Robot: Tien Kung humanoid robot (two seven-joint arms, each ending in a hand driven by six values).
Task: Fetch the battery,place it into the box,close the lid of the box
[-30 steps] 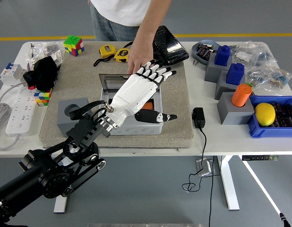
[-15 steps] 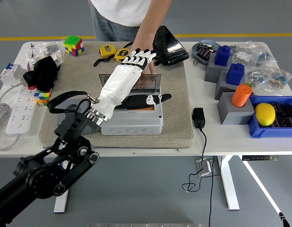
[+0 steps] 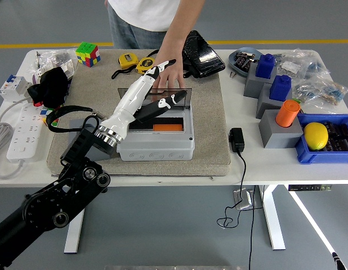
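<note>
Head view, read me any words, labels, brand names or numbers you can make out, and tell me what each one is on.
No text is readable in this view.
Yellow tape measures: face markings too small to read.
Grey box: raised marks on the front wall, blurred.
White power strip: no legible print.
Bagged parts: labels too blurred.

The left hand point(image 3: 141, 95) is held edge-on, fingers extended and empty; a person's hand point(image 3: 169, 76) is pressed just beyond it.

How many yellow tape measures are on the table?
2. Both lie at the table's far edge, side by side: one tape measure on the left, the other tape measure just right of it, by the person's hand.
</note>
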